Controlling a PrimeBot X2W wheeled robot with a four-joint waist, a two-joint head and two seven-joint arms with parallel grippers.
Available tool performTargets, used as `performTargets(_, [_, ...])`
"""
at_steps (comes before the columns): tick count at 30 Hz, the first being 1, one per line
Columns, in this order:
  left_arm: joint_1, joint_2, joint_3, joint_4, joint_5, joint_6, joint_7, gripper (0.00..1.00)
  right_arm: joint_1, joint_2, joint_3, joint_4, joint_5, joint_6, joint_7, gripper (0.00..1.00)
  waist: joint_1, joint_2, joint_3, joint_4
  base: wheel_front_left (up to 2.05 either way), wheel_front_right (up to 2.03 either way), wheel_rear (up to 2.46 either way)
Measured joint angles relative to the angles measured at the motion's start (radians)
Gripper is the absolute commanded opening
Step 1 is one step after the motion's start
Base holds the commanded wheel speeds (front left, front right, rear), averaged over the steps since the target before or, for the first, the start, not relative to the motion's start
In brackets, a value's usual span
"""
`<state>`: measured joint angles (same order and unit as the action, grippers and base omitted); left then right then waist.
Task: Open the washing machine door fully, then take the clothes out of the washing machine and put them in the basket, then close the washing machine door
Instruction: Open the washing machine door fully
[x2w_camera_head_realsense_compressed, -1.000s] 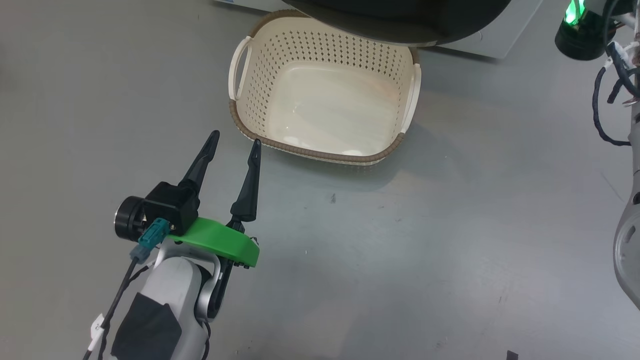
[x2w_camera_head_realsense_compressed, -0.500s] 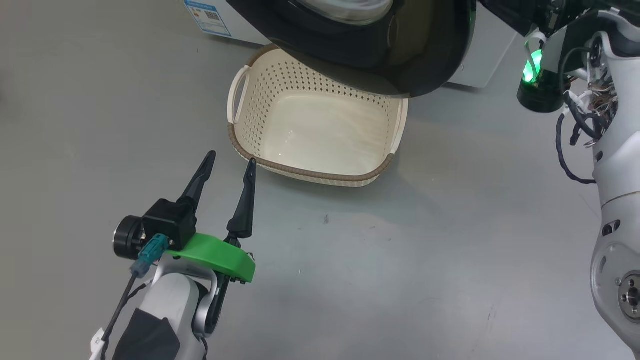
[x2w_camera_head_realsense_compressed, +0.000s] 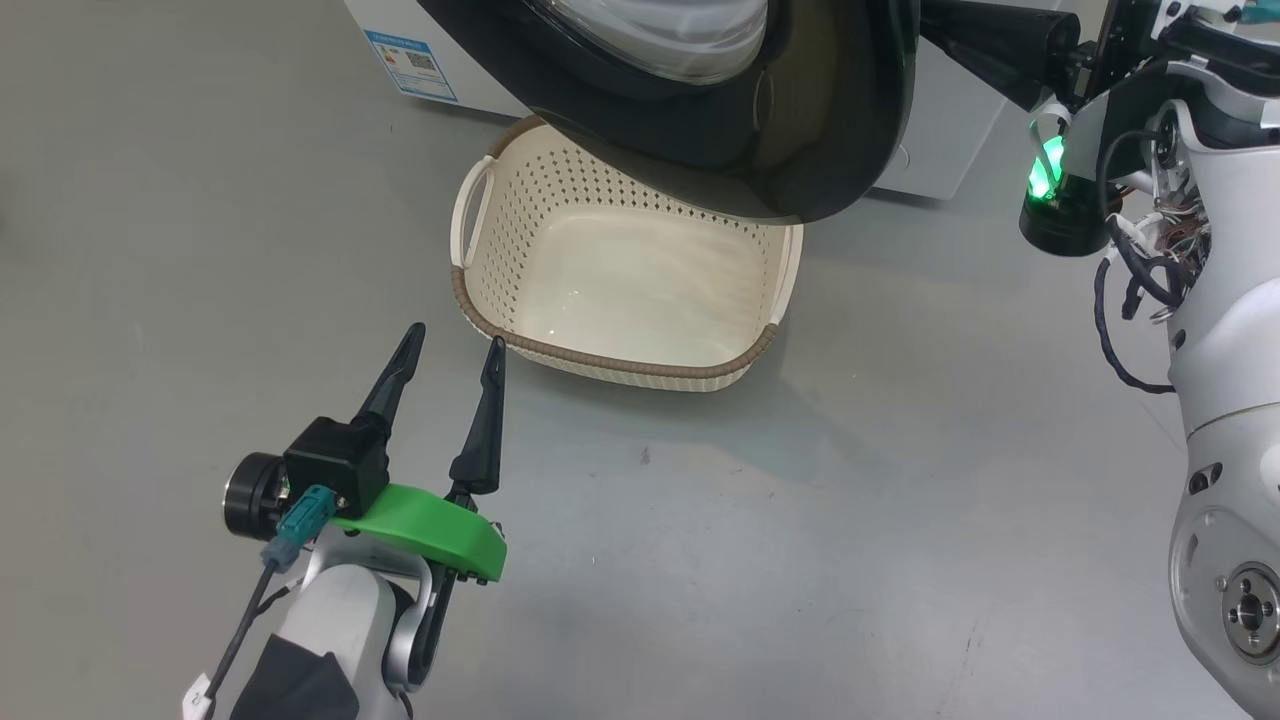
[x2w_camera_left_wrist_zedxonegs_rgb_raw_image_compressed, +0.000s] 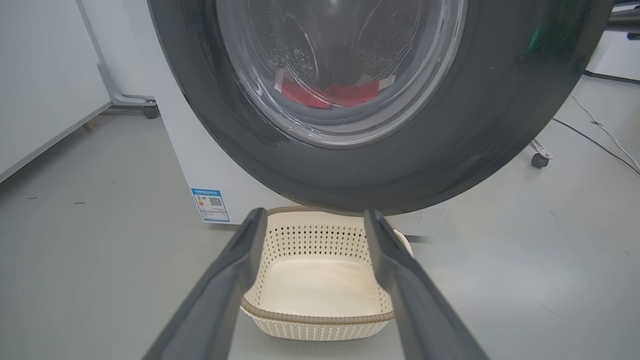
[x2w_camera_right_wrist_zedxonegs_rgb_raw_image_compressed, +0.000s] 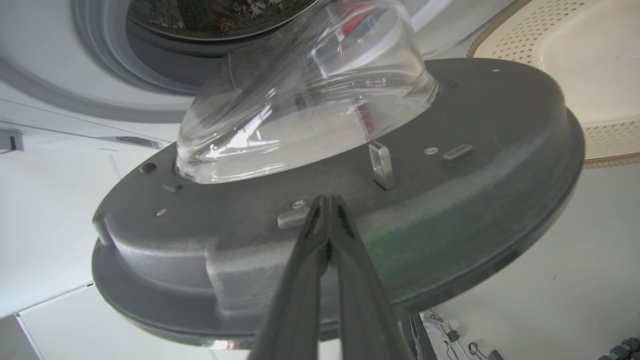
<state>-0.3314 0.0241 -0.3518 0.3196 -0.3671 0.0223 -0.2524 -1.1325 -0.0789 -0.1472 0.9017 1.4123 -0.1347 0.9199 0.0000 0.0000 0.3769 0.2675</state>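
One big white front-loading washing machine (x2w_camera_left_wrist_zedxonegs_rgb_raw_image_compressed: 190, 165) stands on the grey floor (x2w_camera_head_realsense_compressed: 800, 550). Its one large round door with a glossy black rim and bulging clear glass window (x2w_camera_head_realsense_compressed: 800, 150) is swung partly away from the drum opening and overhangs the far end of the basket. One small cream perforated plastic basket with a brown woven-look rim (x2w_camera_head_realsense_compressed: 600, 362) sits on the floor just before the machine, under the door. Dark mottled clothes lie inside the drum, seen through the door opening; how many pieces cannot be told.

The left fingers (x2w_camera_head_realsense_compressed: 395, 372), two of them, stand wide apart and hold nothing, near the basket's near left corner, not touching it. The right fingers (x2w_camera_right_wrist_zedxonegs_rgb_raw_image_compressed: 300, 280), also two, are pressed together, tips at the door's grey inner face just below the glass.
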Motion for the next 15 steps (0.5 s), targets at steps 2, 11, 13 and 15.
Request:
performTargets(2, [0.002, 0.0, 0.002, -0.001, 0.001, 0.0, 0.0, 1.0, 0.004, 0.0, 0.002, -0.004, 0.0, 0.0, 0.0, 0.0, 0.0, 0.0, -0.001, 0.0, 0.0, 0.0, 0.0])
performTargets(11, [0.009, 0.0, 0.03, -0.001, 0.017, 0.0, 0.0, 1.0, 0.041, 0.002, 0.087, -0.07, -0.108, 0.108, -0.083, 0.0, 0.0, 0.0, -0.019, -0.01, 0.0, 0.0, 0.0])
performTargets(13, [0.01, 0.0, 0.038, 0.0, 0.018, 0.0, 0.0, 1.0, 0.055, -0.007, 0.112, -0.085, -0.145, 0.143, -0.114, 0.0, 0.0, 0.0, -0.028, -0.015, 0.0, 0.0, 0.0])
performTargets(15, [0.014, 0.001, 0.051, 0.0, 0.022, 0.001, 0.0, 1.0, 0.07, -0.024, 0.144, -0.1, -0.198, 0.185, -0.148, 0.0, 0.0, 0.0, -0.037, -0.021, 0.0, 0.0, 0.0])
